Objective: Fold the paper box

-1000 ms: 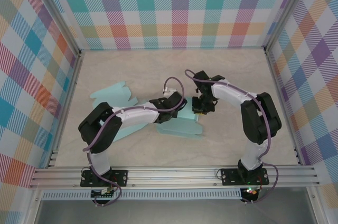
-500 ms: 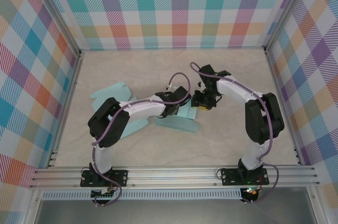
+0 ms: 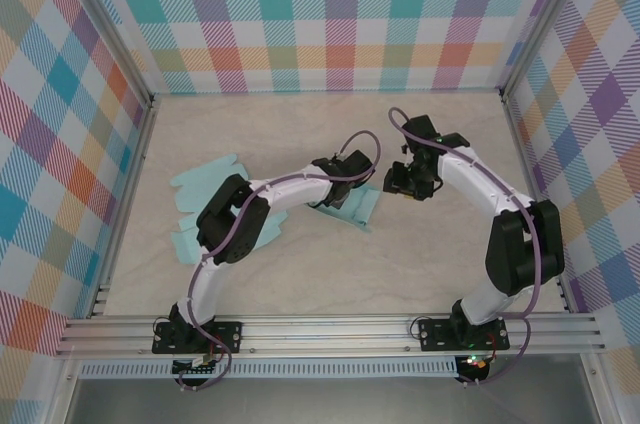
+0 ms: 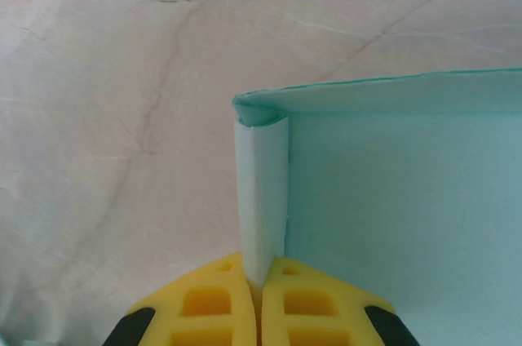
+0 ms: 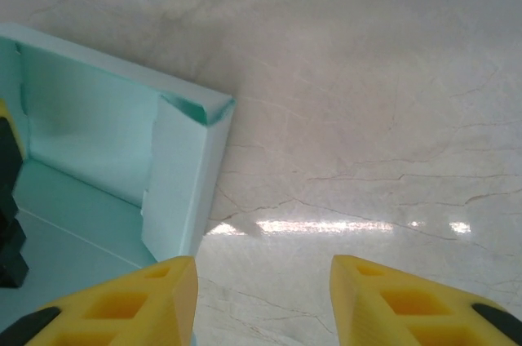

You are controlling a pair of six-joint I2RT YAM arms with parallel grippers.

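Note:
The mint paper box (image 3: 358,207) sits partly folded at the middle of the table, its walls standing up. My left gripper (image 3: 336,194) is at the box's left side. In the left wrist view the yellow fingers (image 4: 204,301) of that gripper (image 4: 259,271) are shut on an upright side wall (image 4: 261,191) of the paper box (image 4: 400,199), close to a corner. My right gripper (image 3: 400,184) hangs just right of the box. Its jaws (image 5: 263,281) stand open over bare table, with the box corner (image 5: 183,175) to their left and nothing between them.
Flat mint paper sheets (image 3: 205,182) lie at the left of the table, partly under my left arm. Checked walls close the table in on three sides, and a metal rail (image 3: 330,329) runs along the near edge. Bare marbled tabletop lies right of the box.
The right gripper has let go of the box, opened and drawn back to the right. The left gripper, still shut on the wall, has moved the box a little toward the far wall.

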